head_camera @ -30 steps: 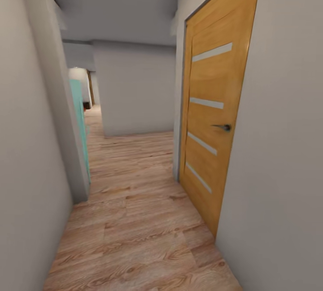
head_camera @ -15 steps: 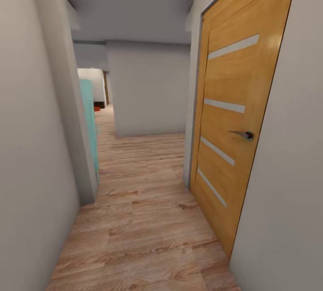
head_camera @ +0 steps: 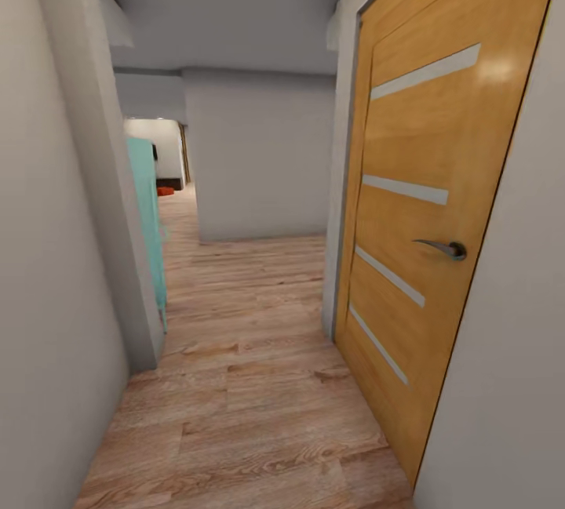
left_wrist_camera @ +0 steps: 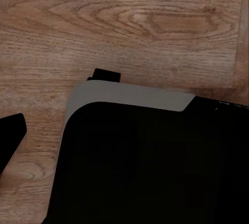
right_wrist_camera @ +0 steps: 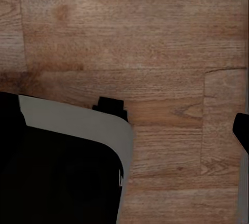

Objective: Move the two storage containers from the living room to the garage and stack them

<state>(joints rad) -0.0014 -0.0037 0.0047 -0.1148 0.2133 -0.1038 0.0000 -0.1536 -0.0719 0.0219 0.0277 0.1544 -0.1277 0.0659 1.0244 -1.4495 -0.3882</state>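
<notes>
I am in a narrow corridor with a light wood-plank floor [head_camera: 235, 383]. Far down the passage, past the corner, a small orange-red patch [head_camera: 165, 190] lies on the floor of a lit room; it is too small to tell whether it is a storage container. The garage is out of view. In the left wrist view a dark tip [left_wrist_camera: 10, 138] pokes in at the picture's edge, and a similar dark tip [right_wrist_camera: 241, 130] shows in the right wrist view. They may be fingers, and no second finger shows. Nothing is held in sight.
A closed honey-wood door [head_camera: 424, 203] with a metal handle [head_camera: 446, 248] lines the right wall. A grey wall corner [head_camera: 118, 203] and a teal panel [head_camera: 147, 211] stand on the left. A grey wall [head_camera: 259, 156] blocks straight ahead. My black, grey-edged base [left_wrist_camera: 145, 156] sits over the planks.
The whole view has shifted: the camera has moved forward along the corridor, so the door looms larger at the right and the far lit room with the orange-red patch has opened up.
</notes>
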